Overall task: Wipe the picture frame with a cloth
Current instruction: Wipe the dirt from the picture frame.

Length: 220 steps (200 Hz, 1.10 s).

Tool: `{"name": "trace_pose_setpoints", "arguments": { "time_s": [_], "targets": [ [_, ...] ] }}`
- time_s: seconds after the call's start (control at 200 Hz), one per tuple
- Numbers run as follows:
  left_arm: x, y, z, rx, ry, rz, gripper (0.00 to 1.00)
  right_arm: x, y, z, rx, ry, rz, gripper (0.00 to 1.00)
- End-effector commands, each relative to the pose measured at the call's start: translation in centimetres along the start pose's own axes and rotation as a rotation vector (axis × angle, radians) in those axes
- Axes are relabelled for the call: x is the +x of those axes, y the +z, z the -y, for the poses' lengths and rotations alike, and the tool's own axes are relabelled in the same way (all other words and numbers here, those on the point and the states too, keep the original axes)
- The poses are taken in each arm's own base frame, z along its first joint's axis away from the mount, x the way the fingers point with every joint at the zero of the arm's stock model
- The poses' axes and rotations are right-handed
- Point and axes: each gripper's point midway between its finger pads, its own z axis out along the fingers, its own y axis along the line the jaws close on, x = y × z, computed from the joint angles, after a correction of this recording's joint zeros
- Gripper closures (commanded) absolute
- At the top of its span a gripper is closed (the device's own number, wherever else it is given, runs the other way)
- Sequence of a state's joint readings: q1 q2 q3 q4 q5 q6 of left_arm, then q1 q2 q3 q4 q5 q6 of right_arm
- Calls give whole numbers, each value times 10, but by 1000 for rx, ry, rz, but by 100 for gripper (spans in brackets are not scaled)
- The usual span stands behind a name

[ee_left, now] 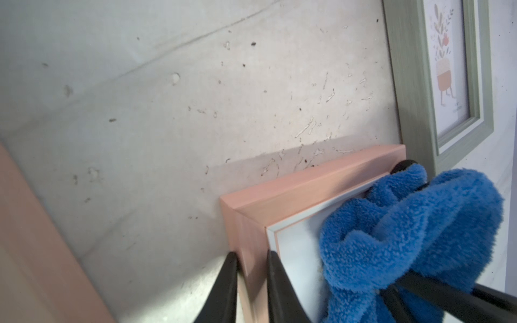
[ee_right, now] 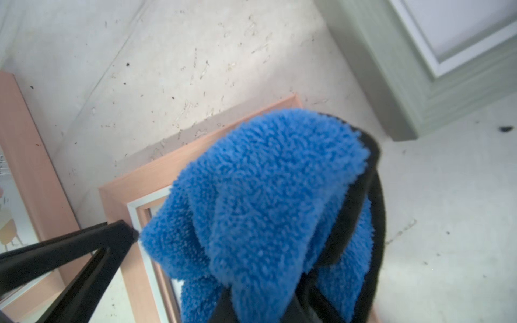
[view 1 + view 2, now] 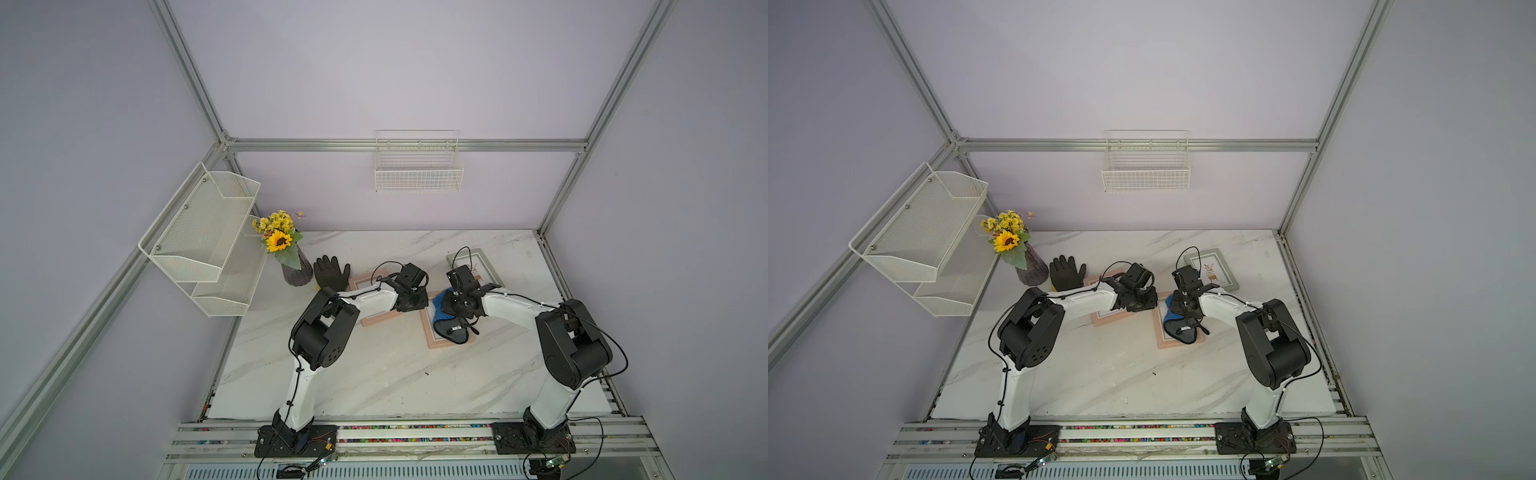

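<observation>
Two grippers are meeting at the pink frame (image 1: 307,181). The left gripper (image 1: 251,253) is clamping that frame's side rail near a corner, one finger outside it and one inside. The right gripper (image 3: 453,309) is pinching the bunched blue cloth (image 2: 265,181), jaws closed on it, and the cloth is resting on the pink frame's glass and far rail. A green frame (image 3: 478,257) is lying just beyond the pink frame. A second pink frame (image 3: 376,320) is lying just left of it, under the left arm. A glove (image 3: 330,272) and a vase (image 3: 296,272) are sitting farther left, all on the table (image 3: 395,374).
</observation>
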<state>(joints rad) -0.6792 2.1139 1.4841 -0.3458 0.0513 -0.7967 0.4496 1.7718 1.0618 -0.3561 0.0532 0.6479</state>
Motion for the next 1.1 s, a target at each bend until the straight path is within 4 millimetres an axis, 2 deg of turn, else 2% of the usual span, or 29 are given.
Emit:
{"name": "trace_pose_setpoints", "arguments": {
  "time_s": [0.0,0.105,0.255,0.34,0.41,0.51,0.585,0.685,0.785,0.925,1.095],
  "targets": [
    [32,15,-31,-108,5,-113,79,35,10,-10,32,-52,-82,100],
    [32,14,-32,-113,8,-113,79,40,10,-20,7,-53,-92,100],
    [33,13,-33,-118,11,-112,79,23,0,7,48,-27,-58,100],
    [31,12,-32,-115,14,-109,79,9,-21,16,54,-33,-17,100],
    [27,7,-29,-119,31,-101,79,-2,-43,14,57,-55,26,100],
    [12,-7,-25,-151,74,-74,78,-15,-71,7,18,-77,79,100],
    [-2,-19,-17,-148,96,-40,76,-23,-82,9,13,-80,111,99],
    [-11,-30,-6,-126,105,-19,71,-29,-74,21,54,-85,110,99],
    [-11,-35,2,-99,102,-23,67,-31,-59,26,90,-114,90,100],
    [3,-33,6,-89,91,-49,62,-43,-45,22,101,-147,96,100],
    [24,-22,13,-64,79,-93,55,-54,-37,6,57,-175,95,100]
  ]
}}
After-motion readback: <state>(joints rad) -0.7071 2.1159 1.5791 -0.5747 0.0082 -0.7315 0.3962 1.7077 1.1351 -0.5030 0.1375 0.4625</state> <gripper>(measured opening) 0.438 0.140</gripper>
